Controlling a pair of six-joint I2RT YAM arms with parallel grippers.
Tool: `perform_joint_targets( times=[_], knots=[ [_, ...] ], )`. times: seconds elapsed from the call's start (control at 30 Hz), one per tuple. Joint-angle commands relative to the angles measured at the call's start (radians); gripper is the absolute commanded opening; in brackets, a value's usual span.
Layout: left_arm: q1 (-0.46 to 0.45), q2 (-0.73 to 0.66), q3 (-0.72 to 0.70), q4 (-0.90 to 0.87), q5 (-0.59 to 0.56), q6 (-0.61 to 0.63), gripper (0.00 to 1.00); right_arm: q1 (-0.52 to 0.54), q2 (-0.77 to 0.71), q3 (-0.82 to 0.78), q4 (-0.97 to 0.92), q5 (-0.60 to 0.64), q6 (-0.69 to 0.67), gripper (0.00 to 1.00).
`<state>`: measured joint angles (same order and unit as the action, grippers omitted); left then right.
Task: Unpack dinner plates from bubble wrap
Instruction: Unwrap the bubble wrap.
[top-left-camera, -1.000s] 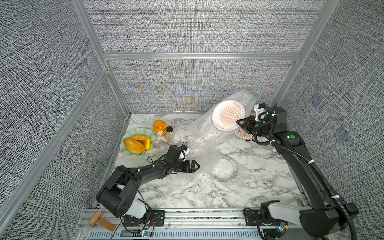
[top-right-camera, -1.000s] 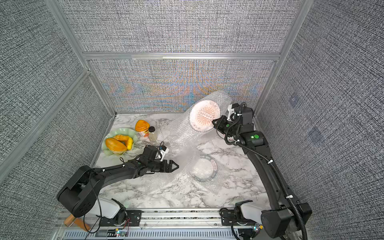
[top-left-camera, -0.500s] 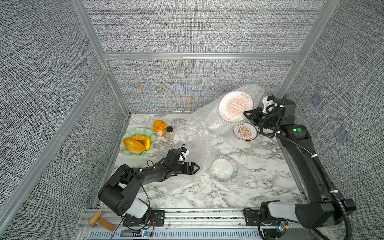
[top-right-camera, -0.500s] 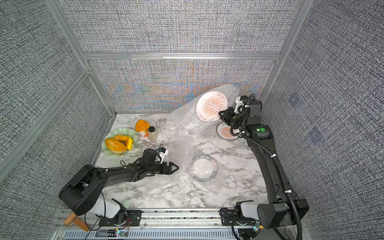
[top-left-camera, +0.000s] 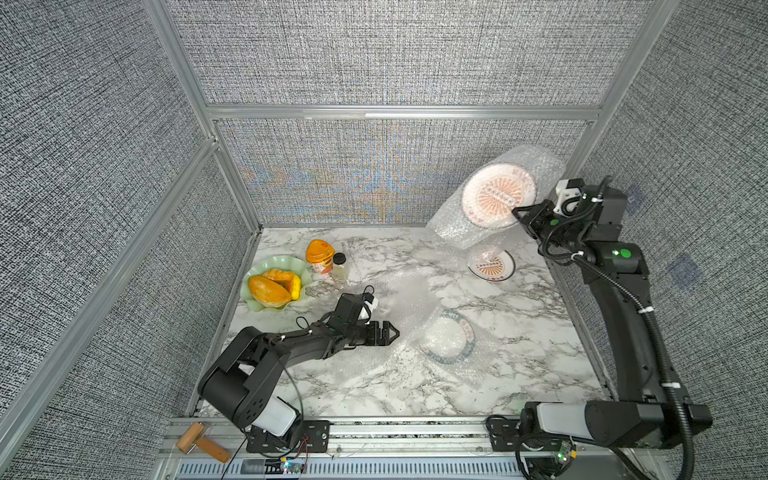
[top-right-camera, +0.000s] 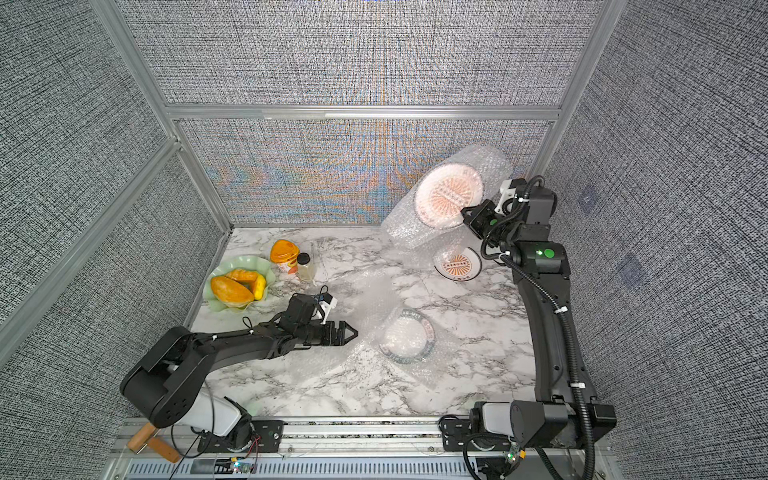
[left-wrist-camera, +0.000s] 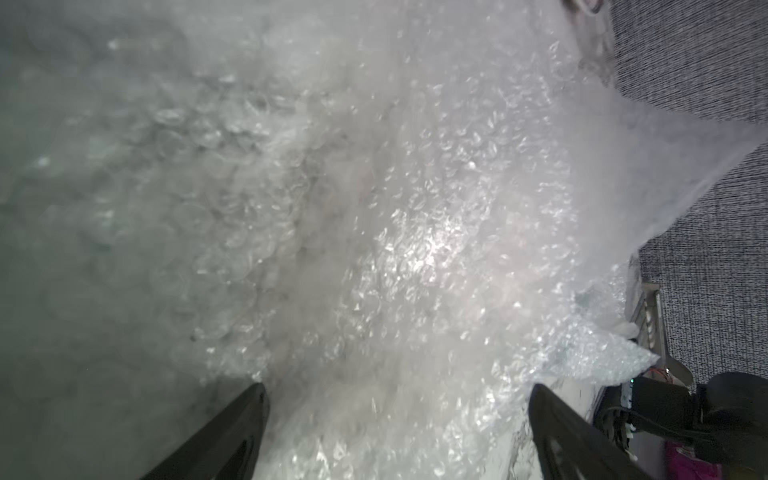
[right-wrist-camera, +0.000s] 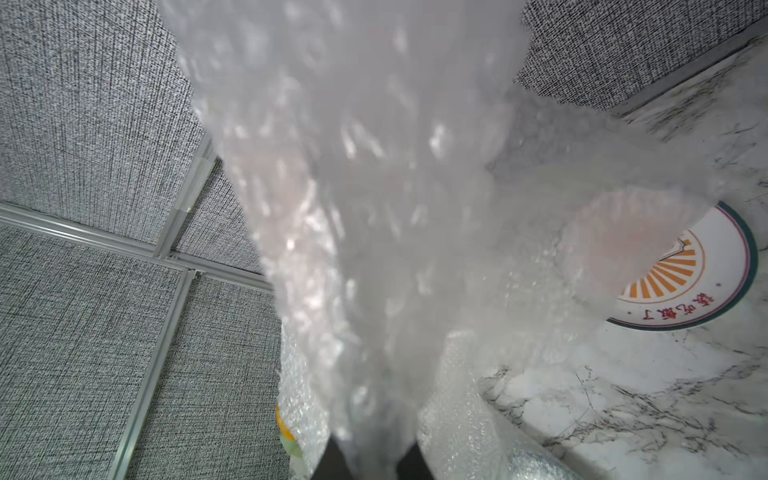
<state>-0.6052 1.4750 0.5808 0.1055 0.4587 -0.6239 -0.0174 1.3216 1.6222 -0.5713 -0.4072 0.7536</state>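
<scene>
High at the back right, my right gripper (top-left-camera: 519, 214) (top-right-camera: 467, 216) is shut on bubble wrap (top-left-camera: 457, 232) (right-wrist-camera: 353, 208) that hangs down to the table. A sunburst dinner plate (top-left-camera: 496, 195) (top-right-camera: 449, 195) sits tilted inside that wrap. Under it, a second sunburst plate (top-left-camera: 494, 268) (right-wrist-camera: 706, 282) lies on the marble, partly veiled by the wrap. A green-rimmed plate (top-left-camera: 446, 336) (top-right-camera: 407, 336) lies mid-table under another bubble wrap sheet (top-left-camera: 409, 299) (left-wrist-camera: 415, 208). My left gripper (top-left-camera: 390, 332) (left-wrist-camera: 399, 390) is open, low at that sheet's edge, with the wrap lying between its spread fingers.
A pale green dish (top-left-camera: 262, 305) holding orange food, an orange-lidded cup (top-left-camera: 320, 255) and a small jar (top-left-camera: 339, 266) stand at the back left. Grey fabric walls close three sides. A wooden-handled tool (top-left-camera: 199, 442) lies off the table's front left.
My right gripper rose and moved back-right with the wrapped plate, uncovering the second sunburst plate on the table. The left gripper barely moved and stayed open.
</scene>
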Motion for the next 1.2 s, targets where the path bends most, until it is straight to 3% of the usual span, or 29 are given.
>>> perform_joint_targets(
  times=[0.0, 0.27, 0.47, 0.6, 0.7, 0.83, 1.0, 1.1, 1.17],
  knots=[
    [-0.004, -0.091, 0.059, -0.153, 0.033, -0.016, 0.98, 0.018, -0.023, -0.001, 0.028, -0.053, 0.023, 0.00],
    [-0.059, -0.213, 0.239, -0.288, 0.053, 0.014, 0.98, 0.134, -0.017, 0.013, 0.040, -0.085, 0.045, 0.00],
    [-0.117, -0.159, 0.249, -0.102, 0.075, -0.102, 0.98, 0.248, -0.016, 0.011, 0.055, -0.073, 0.060, 0.00],
    [-0.197, -0.045, 0.314, 0.028, 0.040, -0.180, 0.98, 0.298, -0.016, -0.016, 0.067, -0.084, 0.075, 0.00],
    [-0.205, 0.029, 0.333, 0.133, 0.018, -0.261, 0.98, 0.316, -0.041, -0.046, 0.075, -0.090, 0.084, 0.00],
    [-0.148, 0.055, 0.306, 0.235, -0.008, -0.337, 0.98, 0.311, -0.088, -0.070, 0.021, -0.076, 0.053, 0.00],
    [-0.049, -0.042, 0.206, 0.295, -0.102, -0.347, 0.99, 0.282, -0.141, -0.148, 0.007, -0.119, 0.041, 0.00],
    [-0.008, -0.085, 0.131, 0.435, -0.129, -0.294, 0.99, 0.291, -0.162, -0.188, -0.010, -0.130, 0.021, 0.00],
    [0.021, -0.090, 0.168, 0.368, -0.133, -0.261, 0.99, 0.305, -0.173, -0.220, -0.011, -0.139, 0.016, 0.00]
  ],
)
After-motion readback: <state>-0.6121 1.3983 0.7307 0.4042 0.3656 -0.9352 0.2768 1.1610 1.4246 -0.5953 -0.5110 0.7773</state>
